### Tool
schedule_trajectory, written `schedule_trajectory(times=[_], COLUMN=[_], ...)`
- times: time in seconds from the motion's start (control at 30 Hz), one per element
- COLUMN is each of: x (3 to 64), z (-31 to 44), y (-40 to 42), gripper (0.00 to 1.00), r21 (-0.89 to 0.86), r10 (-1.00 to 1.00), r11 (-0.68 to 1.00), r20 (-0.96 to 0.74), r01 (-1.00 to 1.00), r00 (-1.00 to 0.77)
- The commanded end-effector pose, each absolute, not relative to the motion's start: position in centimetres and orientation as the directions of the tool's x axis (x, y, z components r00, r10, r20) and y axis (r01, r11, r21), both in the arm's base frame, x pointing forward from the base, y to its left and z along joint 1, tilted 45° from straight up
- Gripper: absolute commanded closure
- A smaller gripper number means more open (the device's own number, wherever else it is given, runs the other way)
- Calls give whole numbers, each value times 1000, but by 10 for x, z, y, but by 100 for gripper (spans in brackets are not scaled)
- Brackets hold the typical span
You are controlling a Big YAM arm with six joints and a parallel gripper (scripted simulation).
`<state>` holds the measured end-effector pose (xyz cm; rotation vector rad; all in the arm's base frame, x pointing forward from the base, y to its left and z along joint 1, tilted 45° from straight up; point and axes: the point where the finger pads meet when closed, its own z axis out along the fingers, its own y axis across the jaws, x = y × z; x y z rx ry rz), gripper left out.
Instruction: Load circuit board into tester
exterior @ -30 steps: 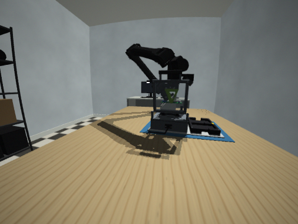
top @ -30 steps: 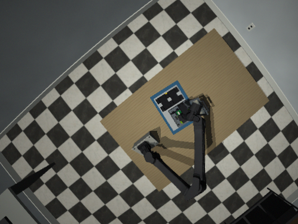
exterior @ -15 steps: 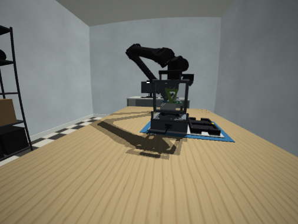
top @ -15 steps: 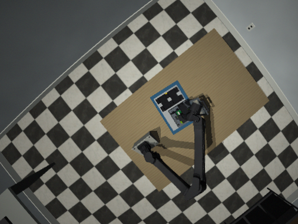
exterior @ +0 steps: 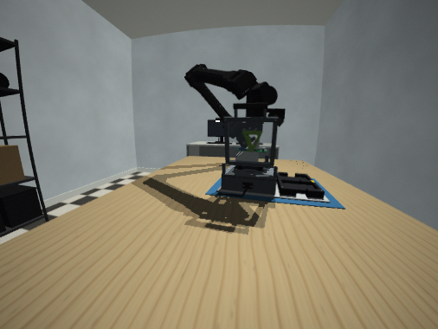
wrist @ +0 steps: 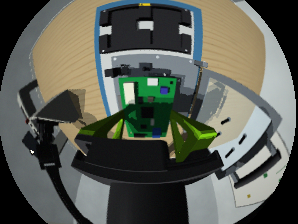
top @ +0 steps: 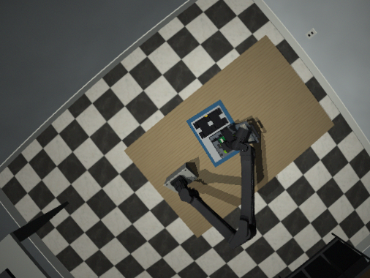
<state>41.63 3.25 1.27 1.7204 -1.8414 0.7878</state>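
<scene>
Wrist view, left to right: the gripper (wrist: pixel 154 137) has its left green finger (wrist: pixel 100 131) on one long edge of the green circuit board (wrist: pixel 148 106) and its right finger (wrist: pixel 193 136) on the opposite long edge; the jaws stand fairly wide apart and are clamped on the board across its width. The board hangs just ahead of and below the fingertips, over the tester (wrist: pixel 133 72), not yet seated as far as can be judged. Beyond the board, farther ahead of the gripper, lies the black tray (wrist: pixel 147 26) on the blue mat (wrist: pixel 100 50); both pockets look vacated. A small white part shows near the board's far left corner; whether that is the connector cannot be told at this size. To the gripper's right the open lid (wrist: pixel 216 96) leans away. In the exterior view the lid frame (exterior: pixel 250 121) stands upright with the green fingers visible through it, above the tester base (exterior: pixel 248 179). Judgement on handling: the board is likely light, thin and rigid, with smooth narrow edges, so an edge pinch may slip or let it pivot if it is nudged against a post. Mid-length long edges appear the sound hold; components on the face look fragile and should not be pressed. Pins and holes are not resolvable here.
</scene>
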Motion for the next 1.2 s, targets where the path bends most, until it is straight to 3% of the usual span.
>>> schedule_trajectory(times=[0.0, 1.17], x=[428, 428], z=[26, 25], y=[32, 32], gripper=[28, 28], r21=[-119, -127], r10=[-721, -721], r11=[37, 47], r20=[684, 682], r01=[-992, -991], r00=[-109, -122])
